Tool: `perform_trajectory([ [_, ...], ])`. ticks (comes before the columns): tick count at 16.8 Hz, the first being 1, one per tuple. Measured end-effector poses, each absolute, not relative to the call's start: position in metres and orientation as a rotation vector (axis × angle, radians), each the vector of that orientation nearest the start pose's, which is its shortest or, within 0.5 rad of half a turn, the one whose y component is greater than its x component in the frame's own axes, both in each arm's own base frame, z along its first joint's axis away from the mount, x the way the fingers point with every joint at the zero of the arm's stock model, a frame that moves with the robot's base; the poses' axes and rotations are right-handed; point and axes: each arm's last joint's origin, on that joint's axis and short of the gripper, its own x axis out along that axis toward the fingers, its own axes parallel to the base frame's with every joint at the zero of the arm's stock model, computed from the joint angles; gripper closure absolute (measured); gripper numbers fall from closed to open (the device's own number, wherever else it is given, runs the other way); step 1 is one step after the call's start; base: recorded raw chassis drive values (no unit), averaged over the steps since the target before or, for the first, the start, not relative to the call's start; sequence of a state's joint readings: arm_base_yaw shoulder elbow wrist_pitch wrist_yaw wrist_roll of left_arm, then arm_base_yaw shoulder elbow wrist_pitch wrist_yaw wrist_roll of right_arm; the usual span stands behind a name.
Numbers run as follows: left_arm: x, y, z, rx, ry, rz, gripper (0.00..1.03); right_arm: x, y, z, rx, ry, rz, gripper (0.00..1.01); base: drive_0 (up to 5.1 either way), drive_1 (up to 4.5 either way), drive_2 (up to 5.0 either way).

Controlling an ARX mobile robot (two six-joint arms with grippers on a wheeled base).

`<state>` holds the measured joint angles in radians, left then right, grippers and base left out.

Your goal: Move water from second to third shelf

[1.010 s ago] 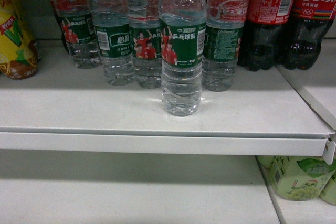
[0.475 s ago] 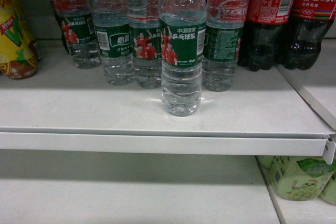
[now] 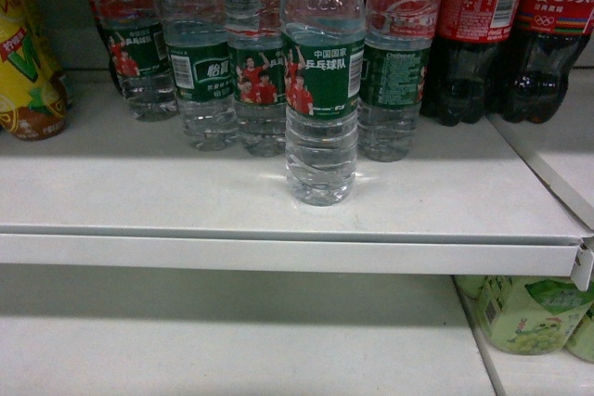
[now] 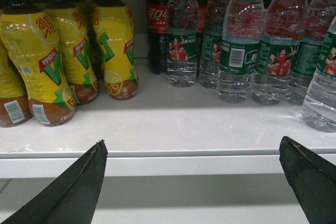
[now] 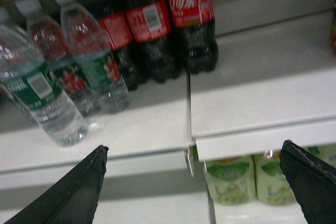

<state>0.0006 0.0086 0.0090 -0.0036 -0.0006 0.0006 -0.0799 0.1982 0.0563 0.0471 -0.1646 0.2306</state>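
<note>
Water bottle: the water bottle [image 3: 321, 81] stands upright on the upper white shelf [image 3: 167, 197], nearer the front edge than the others, just in front of the row; its green label shows red-shirted players and white Chinese text. In the left wrist view it is at the far right [image 4: 321, 85]; in the right wrist view at the left [image 5: 44, 95].
Other water bottles: a row of five water bottles [image 3: 200, 53] stands behind it, upright, close together.
Cola bottles: dark cola bottles [image 3: 515, 34] with red labels stand at the right end of the same shelf, further back.
Yellow bottles: yellow-labelled drink bottles [image 4: 113, 40] stand at the left end of that shelf.
Lower shelf: the lower shelf [image 3: 232, 340] is bare white at the left; pale green bottles [image 3: 529, 312] sit at its right.
Left gripper: the left gripper [image 4: 191, 174] is wide open, holding nothing, level with the shelf's front edge.
Right gripper: the right gripper [image 5: 194, 177] is wide open, holding nothing, in front of the seam between two shelf boards.
</note>
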Motion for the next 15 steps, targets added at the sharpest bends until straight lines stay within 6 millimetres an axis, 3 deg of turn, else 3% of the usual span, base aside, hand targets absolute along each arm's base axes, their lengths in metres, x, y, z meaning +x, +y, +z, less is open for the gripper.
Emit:
perform_trajectory([
  [2,0.098,0.000,0.166,0.001,0.003,0.001,0.05,0.126,-0.005,0.201,0.246,0.014,0.097,0.03,0.0,0.00,0.0],
  [5,0.098,0.000,0.166,0.001,0.003,0.001,0.05,0.176,0.020,0.225,0.172,0.001,0.219,0.03,0.0,0.00,0.0],
  [7,0.098,0.000,0.166,0.001,0.003,0.001,0.05,0.210,0.055,0.216,0.098,0.120,0.338,0.03,0.0,0.00,0.0],
  [9,0.098,0.000,0.166,0.001,0.003,0.001,0.05,0.223,0.092,0.188,0.004,0.261,0.466,0.03,0.0,0.00,0.0],
  [11,0.098,0.000,0.166,0.001,0.003,0.001,0.05,0.234,0.123,0.176,-0.041,0.305,0.558,0.03,0.0,0.00,0.0],
  [15,0.098,0.000,0.166,0.001,0.003,0.001,0.05,0.254,0.151,0.176,-0.034,0.343,0.603,0.03,0.0,0.00,0.0],
])
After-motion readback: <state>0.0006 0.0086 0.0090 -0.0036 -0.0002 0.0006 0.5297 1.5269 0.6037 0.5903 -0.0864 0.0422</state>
